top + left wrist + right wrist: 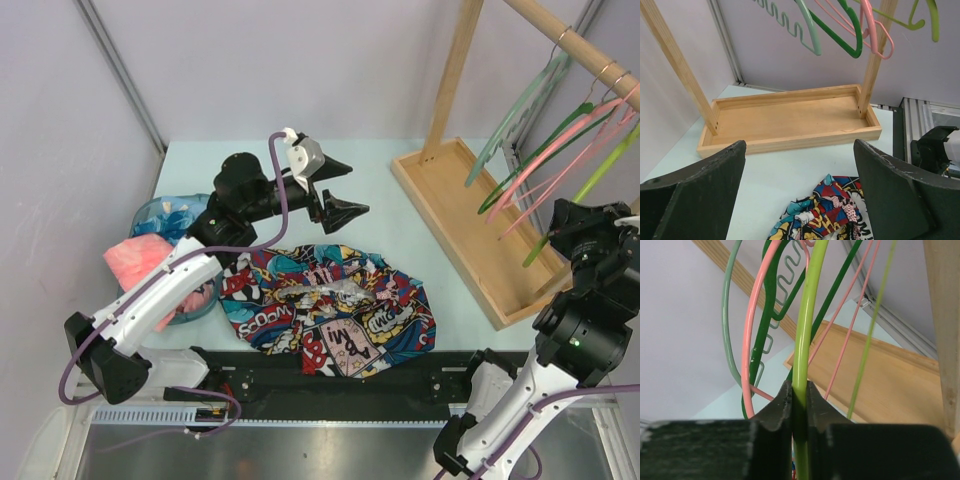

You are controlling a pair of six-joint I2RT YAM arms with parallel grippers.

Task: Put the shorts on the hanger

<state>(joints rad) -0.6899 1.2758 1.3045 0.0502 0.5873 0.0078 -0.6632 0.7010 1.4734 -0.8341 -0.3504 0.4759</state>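
Observation:
The comic-print shorts point(335, 310) lie crumpled flat on the table near the front edge; a corner also shows in the left wrist view point(827, 210). My left gripper point(340, 190) is open and empty, hovering above the table behind the shorts. The lime yellow-green hanger point(590, 185) hangs on the wooden rail at the right. My right gripper point(565, 225) is shut on the lower end of the hanger's bar point(807, 330), which runs up between my fingers point(782, 405).
A wooden rack with a tray base point(470, 220) stands at the right. A mint hanger point(520, 105), a dark green hanger point(535, 155) and pink hangers point(565, 150) hang beside the lime one. A blue bowl point(160, 215) and pink cloth point(135, 260) sit at the left.

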